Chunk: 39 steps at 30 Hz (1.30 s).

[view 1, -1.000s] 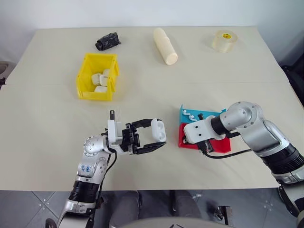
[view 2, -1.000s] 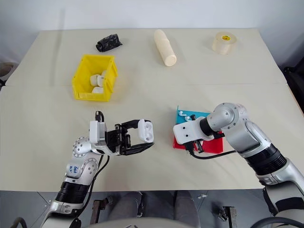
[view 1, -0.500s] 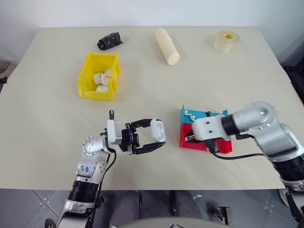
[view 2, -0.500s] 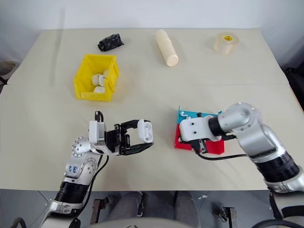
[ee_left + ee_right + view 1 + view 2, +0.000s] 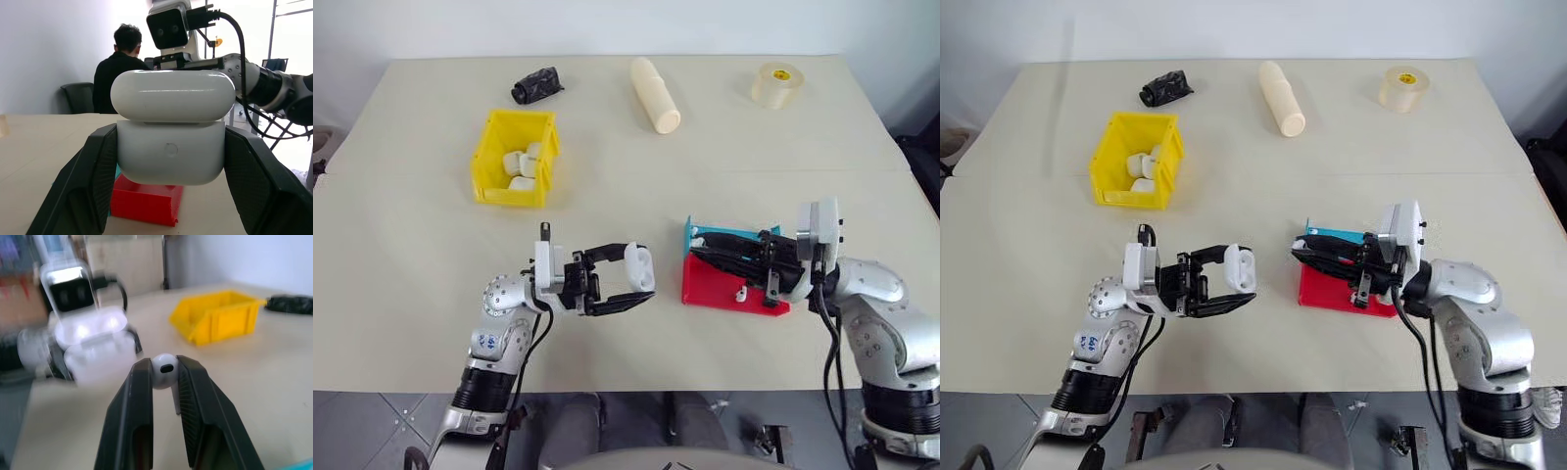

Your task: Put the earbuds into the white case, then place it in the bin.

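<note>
One beige table [image 5: 626, 147], grey tiled floor [image 5: 372, 431], white wall [image 5: 607, 24]

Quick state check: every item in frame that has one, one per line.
White case: lid open, clamped in left gripper.
Earbud: pinched in right gripper, off the table.
Yellow bin: upright, white pieces inside.
Red tray: one earbud left.
Tape roll: lying flat.

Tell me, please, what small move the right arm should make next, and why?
Probably carry the earbud across to the open white case. The right gripper is pinching one earbud, and the left gripper holds the case with its lid up, facing it, with a gap between them.
</note>
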Available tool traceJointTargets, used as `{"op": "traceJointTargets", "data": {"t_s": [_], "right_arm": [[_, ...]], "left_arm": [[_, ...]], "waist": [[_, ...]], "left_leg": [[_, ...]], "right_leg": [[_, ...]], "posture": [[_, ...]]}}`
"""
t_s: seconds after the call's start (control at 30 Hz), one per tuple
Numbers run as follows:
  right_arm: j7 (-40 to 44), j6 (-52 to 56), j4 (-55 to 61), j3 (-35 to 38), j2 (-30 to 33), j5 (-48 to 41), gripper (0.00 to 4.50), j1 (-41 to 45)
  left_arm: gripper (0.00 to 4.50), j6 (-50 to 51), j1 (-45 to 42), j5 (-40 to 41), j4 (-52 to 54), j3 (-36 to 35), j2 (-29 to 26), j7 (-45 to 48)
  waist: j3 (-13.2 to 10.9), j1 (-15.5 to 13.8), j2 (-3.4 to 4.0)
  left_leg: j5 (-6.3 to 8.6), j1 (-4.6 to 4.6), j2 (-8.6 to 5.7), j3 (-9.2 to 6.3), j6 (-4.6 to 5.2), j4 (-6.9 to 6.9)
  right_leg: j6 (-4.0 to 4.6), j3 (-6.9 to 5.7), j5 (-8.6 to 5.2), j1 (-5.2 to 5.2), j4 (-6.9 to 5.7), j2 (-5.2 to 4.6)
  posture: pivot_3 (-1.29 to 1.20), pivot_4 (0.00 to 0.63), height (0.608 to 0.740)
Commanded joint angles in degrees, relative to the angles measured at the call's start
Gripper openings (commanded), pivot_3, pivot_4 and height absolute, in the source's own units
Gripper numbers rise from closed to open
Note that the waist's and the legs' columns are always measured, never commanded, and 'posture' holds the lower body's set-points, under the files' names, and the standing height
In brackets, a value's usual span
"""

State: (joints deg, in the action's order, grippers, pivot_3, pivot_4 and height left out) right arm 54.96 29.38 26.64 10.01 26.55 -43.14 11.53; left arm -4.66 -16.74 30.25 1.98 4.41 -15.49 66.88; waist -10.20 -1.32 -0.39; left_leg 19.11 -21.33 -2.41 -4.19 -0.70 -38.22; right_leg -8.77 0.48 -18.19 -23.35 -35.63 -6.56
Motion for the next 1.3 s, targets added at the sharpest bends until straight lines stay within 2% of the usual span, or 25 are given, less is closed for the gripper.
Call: {"op": "traceJointTargets", "data": {"t_s": [0.03,0.3,0.73,1.3], "right_arm": [[-6.7,1.0,4.9,0.6,-4.2,-6.6,0.37,-1.1],[-10.9,0.0,6.5,-4.2,-8.6,-8.6,0.37,-2.8],[-13.9,-0.6,6.9,-8.4,-11.2,-10.1,0.37,-1.9],[-14.2,-1.0,4.9,-8.4,-10.3,-10.6,0.37,-1.9]], "left_arm": [[2.80,1.3,-1.4,2.0,1.3,-0.2,0.5,-0.2],[2.80,6.5,-4.4,3.9,2.4,0.0,1.7,-1.1],[2.80,11.8,-5.6,6.8,4.5,-0.1,2.7,-1.1],[2.80,12.9,-5.8,6.8,5.5,-1.0,3.3,-1.9]], "waist": [[0.0,0.0,0.00],[0.0,0.1,0.01],[0.0,0.2,0.01],[0.0,0.2,0.01]], "left_leg": [[0.00,0.00,0.00,0.00,0.00,0.00],[0.00,0.00,-0.01,0.00,0.01,0.00],[0.00,0.00,0.00,0.00,0.00,0.01],[0.00,0.00,-0.01,0.00,0.00,0.01]], "right_leg": [[0.00,0.00,0.00,0.00,-0.01,0.01],[0.00,0.01,0.00,0.00,-0.02,0.02],[0.00,0.01,0.00,-0.02,-0.03,0.03],[0.00,0.01,0.00,-0.02,-0.02,0.03]], "posture": [[0.00,0.150,0.740],[0.00,0.150,0.740],[0.00,0.150,0.740],[0.00,0.150,0.740]]}}
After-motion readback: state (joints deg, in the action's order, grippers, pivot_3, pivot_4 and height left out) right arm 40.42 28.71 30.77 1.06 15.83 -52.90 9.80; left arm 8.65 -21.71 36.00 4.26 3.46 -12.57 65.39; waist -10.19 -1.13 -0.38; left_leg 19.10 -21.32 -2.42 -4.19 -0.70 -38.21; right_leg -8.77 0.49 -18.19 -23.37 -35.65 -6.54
